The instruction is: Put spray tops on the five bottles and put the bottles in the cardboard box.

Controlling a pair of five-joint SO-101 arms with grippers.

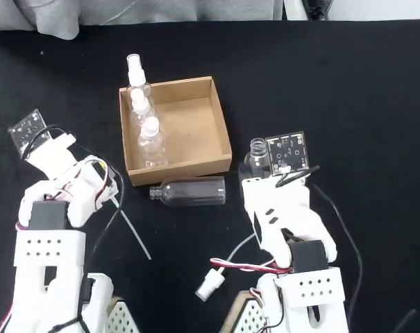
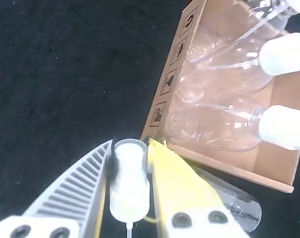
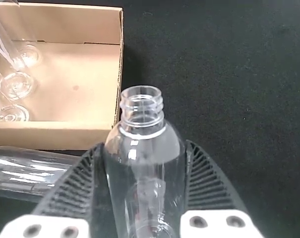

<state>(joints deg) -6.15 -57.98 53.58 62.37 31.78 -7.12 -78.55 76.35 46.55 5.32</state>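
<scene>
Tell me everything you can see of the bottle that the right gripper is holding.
The bottle is clear and looks like plastic, with a rounded shoulder and a short threaded neck. The neck is open: no spray top is on it. It stands upright, mouth up, gripped at its body between the ribbed fingers of the right gripper. In the high view it is outside the cardboard box, just off one corner and not touching it. Whether its base rests on the table cannot be seen.

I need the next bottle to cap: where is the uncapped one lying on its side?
In the high view the lying bottle rests just outside the cardboard box's near wall, beside the upright bottle held in the right claw.
</scene>
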